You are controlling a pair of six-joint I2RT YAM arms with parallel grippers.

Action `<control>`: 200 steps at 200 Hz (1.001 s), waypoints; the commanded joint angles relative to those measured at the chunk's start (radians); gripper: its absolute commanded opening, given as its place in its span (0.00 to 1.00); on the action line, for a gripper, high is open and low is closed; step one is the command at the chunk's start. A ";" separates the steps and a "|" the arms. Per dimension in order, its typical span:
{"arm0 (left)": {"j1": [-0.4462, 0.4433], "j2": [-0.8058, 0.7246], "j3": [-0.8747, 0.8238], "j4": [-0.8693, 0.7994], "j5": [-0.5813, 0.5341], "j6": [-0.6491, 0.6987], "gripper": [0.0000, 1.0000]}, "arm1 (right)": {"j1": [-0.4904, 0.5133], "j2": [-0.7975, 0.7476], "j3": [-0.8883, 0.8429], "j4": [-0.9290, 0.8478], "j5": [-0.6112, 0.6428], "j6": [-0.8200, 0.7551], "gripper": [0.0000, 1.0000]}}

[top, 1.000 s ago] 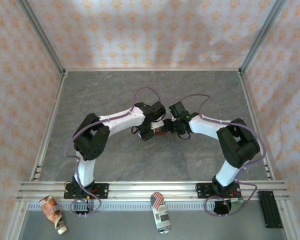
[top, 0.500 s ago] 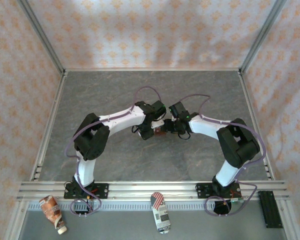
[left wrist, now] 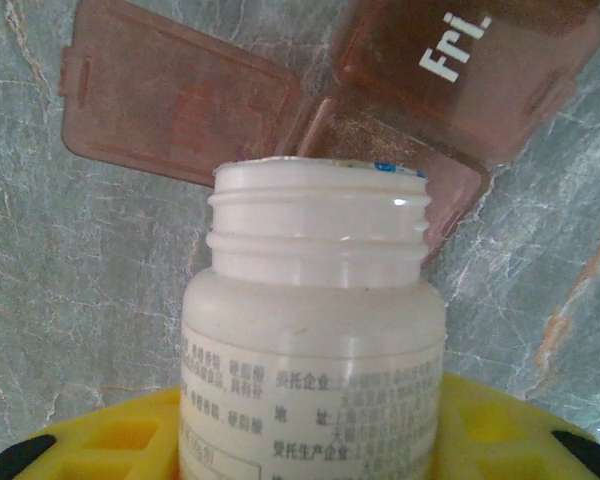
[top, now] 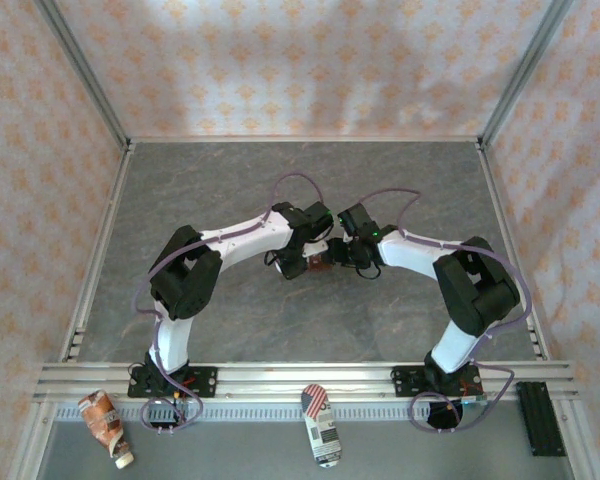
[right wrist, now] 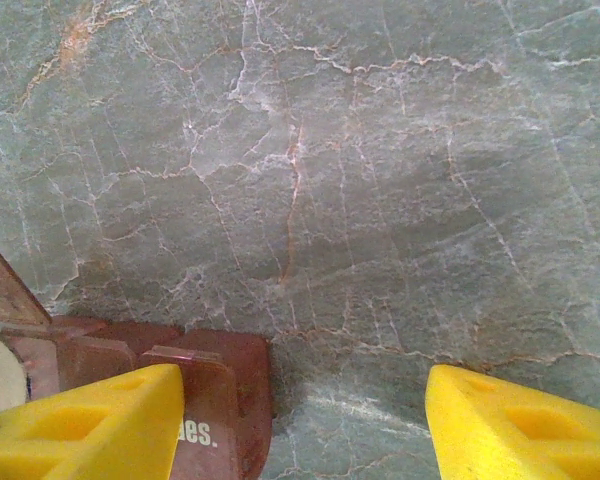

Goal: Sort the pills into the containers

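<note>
Left gripper (left wrist: 310, 450) is clamped on the body of a small white round plastic bottle (left wrist: 315, 340), cap off, threaded neck pointing away from the wrist. Just beyond that neck lies the dark red-brown translucent plastic strip of joined square compartments (left wrist: 405, 135). One hinged lid is thrown back, a plain lid lying flat; the lid marked "Fri." (left wrist: 470, 70) is shut. Right gripper (right wrist: 305, 395) has its fingers wide apart, with the strip's end and the grey marbled tabletop (right wrist: 310, 180) between them. The finger nearer the left gripper overlaps the strip's end (right wrist: 230, 390); touching or just above, cannot tell. Judgement: the strip is light, thin and stiff, likely to skate on this smooth top, with lids weak at the hinge. Best held across the long side walls or pinned at one end, clear of the lids. Bare table lies ahead of the right gripper and to its outer side; it is tight between the wrists.
</note>
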 commanded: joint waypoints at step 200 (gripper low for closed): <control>-0.021 0.033 0.057 -0.053 0.004 0.018 0.00 | 0.008 -0.015 0.007 -0.034 0.019 0.000 0.65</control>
